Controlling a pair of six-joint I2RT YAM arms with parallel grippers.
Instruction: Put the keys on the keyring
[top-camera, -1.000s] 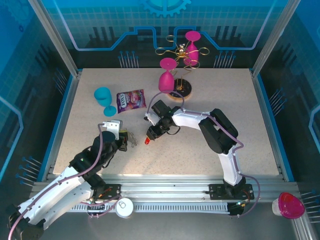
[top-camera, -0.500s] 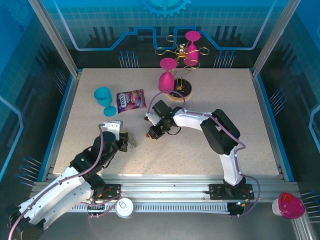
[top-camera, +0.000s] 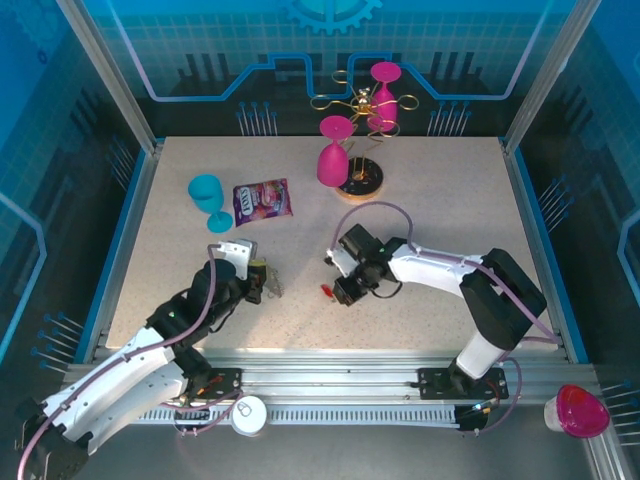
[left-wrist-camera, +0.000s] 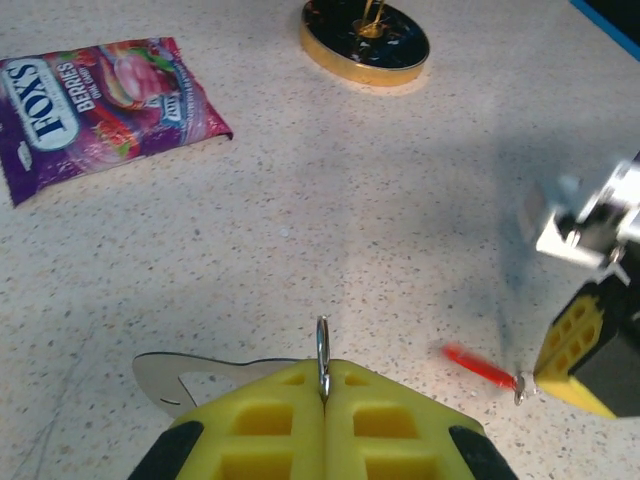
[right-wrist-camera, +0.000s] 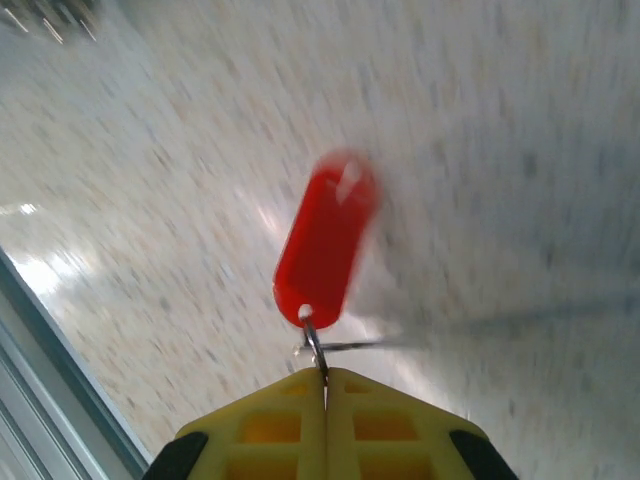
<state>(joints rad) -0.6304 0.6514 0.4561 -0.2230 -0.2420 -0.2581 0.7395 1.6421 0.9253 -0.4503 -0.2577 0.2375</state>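
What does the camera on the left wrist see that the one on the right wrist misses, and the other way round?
Left wrist camera: a purple candy bag, a round black-and-gold base, and the grey keyring pinched in the left hand. Right wrist camera: a close look at the small wire ring by which the shut right hand holds the red key. Both: that red key, the right hand's yellow pads and the speckled table.

Open tabletop (top-camera: 450, 210), glass rack (top-camera: 368, 181) beyond

Speckled table (top-camera: 450, 200) with purple sweets bag (top-camera: 262, 202), blue goblet (top-camera: 207, 198), round rack base (top-camera: 362, 182).
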